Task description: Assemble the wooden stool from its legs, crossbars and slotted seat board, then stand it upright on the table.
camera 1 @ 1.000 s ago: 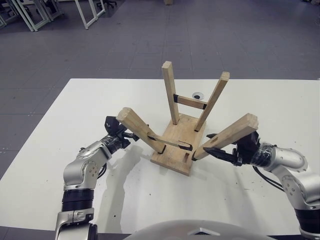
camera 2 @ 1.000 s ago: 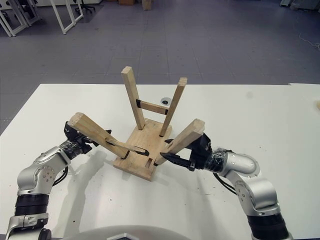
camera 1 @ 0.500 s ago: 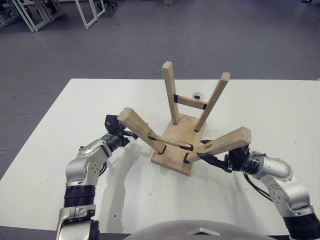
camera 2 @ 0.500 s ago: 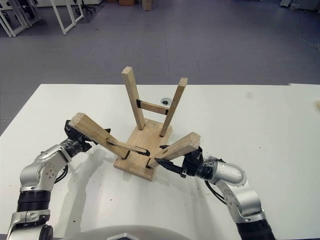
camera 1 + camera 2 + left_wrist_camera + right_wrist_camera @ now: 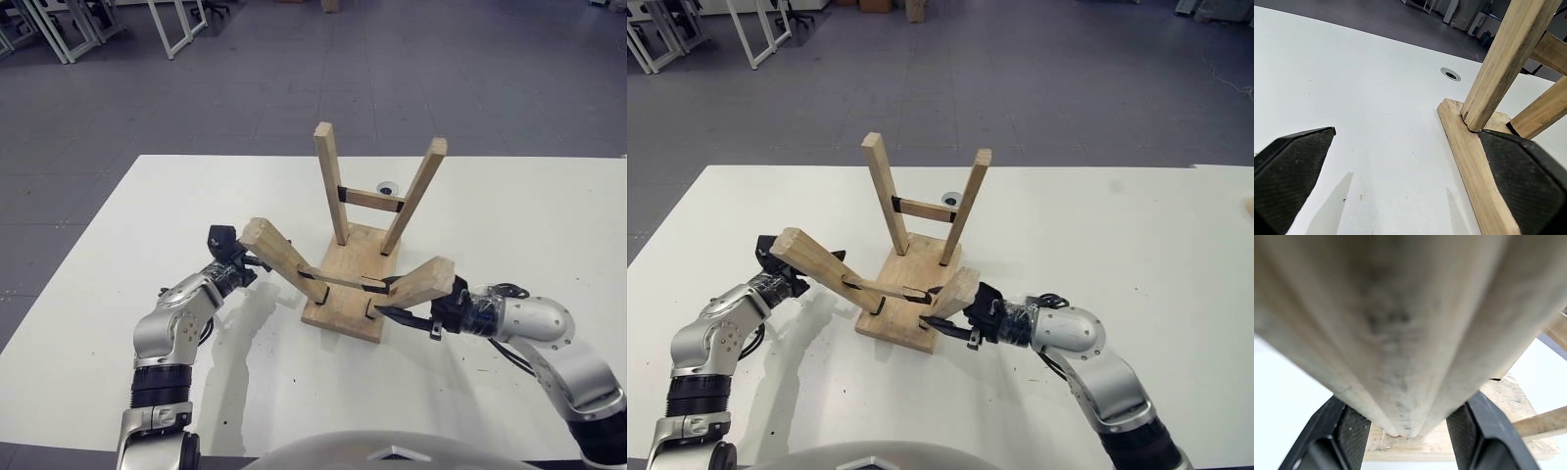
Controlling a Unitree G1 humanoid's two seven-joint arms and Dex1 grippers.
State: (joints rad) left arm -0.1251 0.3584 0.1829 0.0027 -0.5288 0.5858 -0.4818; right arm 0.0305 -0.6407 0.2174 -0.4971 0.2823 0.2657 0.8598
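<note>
By the seat board (image 5: 345,266), right gripper (image 5: 396,300) tight on a leg (image 5: 424,280), left gripper (image 5: 1408,171) spread.

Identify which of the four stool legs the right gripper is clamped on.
The near right leg, tilted low and clamped by the right gripper. The two far legs stand upright, joined by a crossbar; the near left leg slants leftward.

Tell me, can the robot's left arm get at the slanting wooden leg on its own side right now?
Probably yes: the left gripper sits open right by the outer end of that leg, and nothing stands between them.
</note>
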